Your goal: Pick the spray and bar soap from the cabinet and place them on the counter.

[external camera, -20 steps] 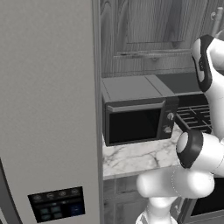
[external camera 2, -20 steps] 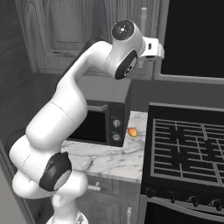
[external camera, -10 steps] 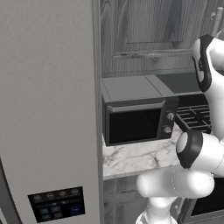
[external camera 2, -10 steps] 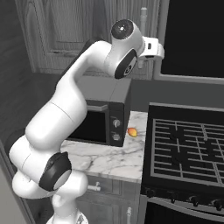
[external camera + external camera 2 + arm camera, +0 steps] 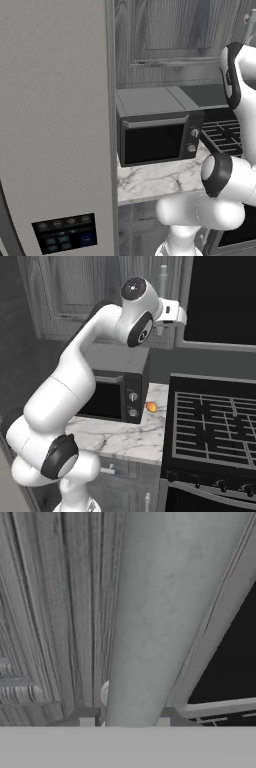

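The white arm reaches up to the top centre of the right base view, and its two-finger gripper (image 5: 125, 721) is clamped narrow around the long pale grey cylindrical bar handle (image 5: 165, 612) of the dark grey wood-grain wall cabinet (image 5: 75, 296). In the hand view that handle fills the middle of the frame from top to bottom, with one dark finger tip (image 5: 86, 717) at its lower left and the other at its lower right, pressed to either side. That's a grip on the handle, no doubt about it.

The cabinet door looks shut, its panelled face flat behind the handle on the left of the hand view, so the spray and the bar soap can't be made out; I judge they sit inside, behind that door. The white marble counter with grey veins (image 5: 125, 438) waits at lower centre of the right base view, between the black microwave (image 5: 117, 396) and the black grated stovetop (image 5: 215, 426). A small orange-red thing (image 5: 150, 406) lies on the marble just beside the microwave's right side; too small to name.

So this is the opening step, the very start of the job. Next move, as I read it: pull the handle outward along the door's swing, keeping the wrist turning with the arc so the fingers don't slide off the round bar.
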